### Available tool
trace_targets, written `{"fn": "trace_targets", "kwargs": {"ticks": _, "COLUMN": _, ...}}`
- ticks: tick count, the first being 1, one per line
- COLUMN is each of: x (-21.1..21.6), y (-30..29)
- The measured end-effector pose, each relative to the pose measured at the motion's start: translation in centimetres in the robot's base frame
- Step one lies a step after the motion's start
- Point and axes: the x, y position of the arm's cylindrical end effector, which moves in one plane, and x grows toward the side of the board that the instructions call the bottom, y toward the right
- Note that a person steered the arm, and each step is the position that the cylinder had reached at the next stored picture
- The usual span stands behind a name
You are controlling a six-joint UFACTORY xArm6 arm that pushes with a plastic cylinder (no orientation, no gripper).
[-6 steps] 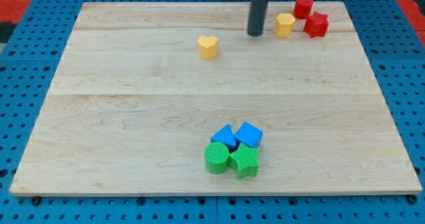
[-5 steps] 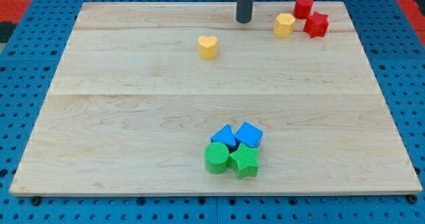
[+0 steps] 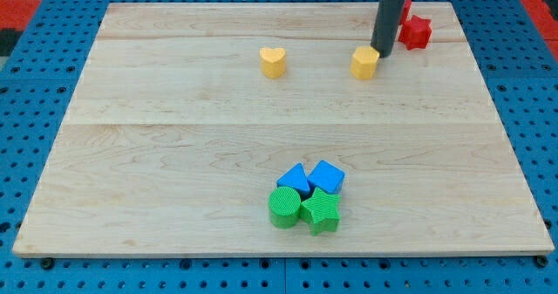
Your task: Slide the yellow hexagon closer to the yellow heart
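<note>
**Up at the view's top: tip pressed to the yellow hexagon**

Up near the view's top edge, right of centre, my tip (image 3: 382,53) sat hard against the upper right side of the yellow hexagon (image 3: 365,64), touching it or as good as. No pincer on this arm, so nothing opened, nothing closed, nothing gripped: just a straight dark rod leaning down from the top of the view onto the wooden board (image 3: 174,154).

And the hexagon? It stood in the upper band of the board, level with the yellow heart (image 3: 273,62), which lay to its left, the two apart with bare wood between them. Both sat upright and flat on the board.

Behind the rod, at the view's top right, a red star (image 3: 417,32) showed clearly, and a second red block (image 3: 405,8) peeked out beside the rod, mostly hidden, its shape impossible to call. Both lay up and to the right of the hexagon, near it but not touching.

Down at the view's bottom centre, well apart from all that, four blocks huddled together: a blue triangle-like block (image 3: 296,180) and a blue cube (image 3: 327,176) behind, a green cylinder (image 3: 283,208) and a green star (image 3: 320,211) in front, pressed against one another.

Around the board ran a blue pegboard surface (image 3: 35,111). No writing, label or brand could be read anywhere.
</note>
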Motion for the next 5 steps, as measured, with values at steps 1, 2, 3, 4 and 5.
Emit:
{"fn": "trace_targets", "kwargs": {"ticks": 1, "x": 2.9, "y": -0.1}}
{"fn": "trace_targets", "kwargs": {"ticks": 2, "x": 2.6, "y": 2.3}}
{"fn": "trace_targets", "kwargs": {"ticks": 3, "x": 3.6, "y": 1.3}}
{"fn": "trace_targets", "kwargs": {"ticks": 4, "x": 3.3, "y": -5.5}}
{"fn": "trace_targets", "kwargs": {"ticks": 5, "x": 1.4, "y": -7.8}}
